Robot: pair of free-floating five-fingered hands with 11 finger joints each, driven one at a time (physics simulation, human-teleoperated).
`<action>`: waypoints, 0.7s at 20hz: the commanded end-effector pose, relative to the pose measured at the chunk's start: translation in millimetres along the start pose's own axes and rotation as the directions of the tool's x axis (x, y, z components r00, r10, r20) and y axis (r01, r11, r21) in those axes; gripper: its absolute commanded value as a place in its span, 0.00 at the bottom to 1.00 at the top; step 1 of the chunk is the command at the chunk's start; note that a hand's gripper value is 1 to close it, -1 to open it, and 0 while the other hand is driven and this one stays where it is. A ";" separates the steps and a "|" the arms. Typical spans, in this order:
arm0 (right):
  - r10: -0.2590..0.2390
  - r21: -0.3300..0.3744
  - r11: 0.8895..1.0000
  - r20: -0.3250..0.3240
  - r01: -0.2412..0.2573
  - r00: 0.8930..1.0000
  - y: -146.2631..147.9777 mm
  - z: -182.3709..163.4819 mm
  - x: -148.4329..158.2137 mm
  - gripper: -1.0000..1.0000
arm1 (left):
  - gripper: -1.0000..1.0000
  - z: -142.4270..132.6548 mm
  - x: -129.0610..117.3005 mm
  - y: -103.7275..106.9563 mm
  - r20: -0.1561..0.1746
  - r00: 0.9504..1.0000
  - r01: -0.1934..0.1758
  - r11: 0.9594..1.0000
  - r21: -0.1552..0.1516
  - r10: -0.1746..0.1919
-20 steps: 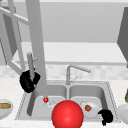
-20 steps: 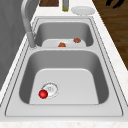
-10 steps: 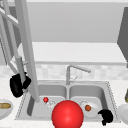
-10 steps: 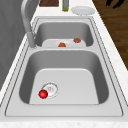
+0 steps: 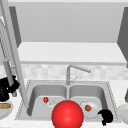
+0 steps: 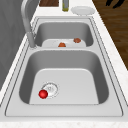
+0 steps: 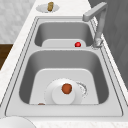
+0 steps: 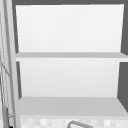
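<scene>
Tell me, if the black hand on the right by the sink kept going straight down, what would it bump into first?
Probably the floor. The right hand hangs out in front of the counter, though depth is unclear.

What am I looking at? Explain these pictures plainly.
Two floating black hands are the robot, in a simulated kitchen. One picture faces the sink head-on, two look along it from each side, and one looks up at the cabinet shelves. The left robot hand grips the open cabinet door's handle. The right robot hand hangs out in front of the counter. A small red ball lies by the left drain; a plate with a brown lump sits in the right basin. A big red ball shows up front.
</scene>
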 end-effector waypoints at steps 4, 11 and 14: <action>0.000 0.000 1.000 0.000 0.000 1.000 0.0 0.0 0.0 0.50 | 1.00 20.9 1.5 49.5 0.046 0.998 -0.033 0.999 -0.011 0.034; 0.000 0.000 1.000 0.000 0.000 1.000 0.0 0.0 0.0 0.50 | 1.00 28.4 -10.1 88.1 0.050 0.994 -0.095 0.995 -0.014 0.096; 0.000 0.000 1.000 0.000 0.000 1.000 0.0 0.0 0.0 0.50 | 1.00 33.1 -16.0 103.2 0.049 0.991 -0.120 0.993 -0.019 0.121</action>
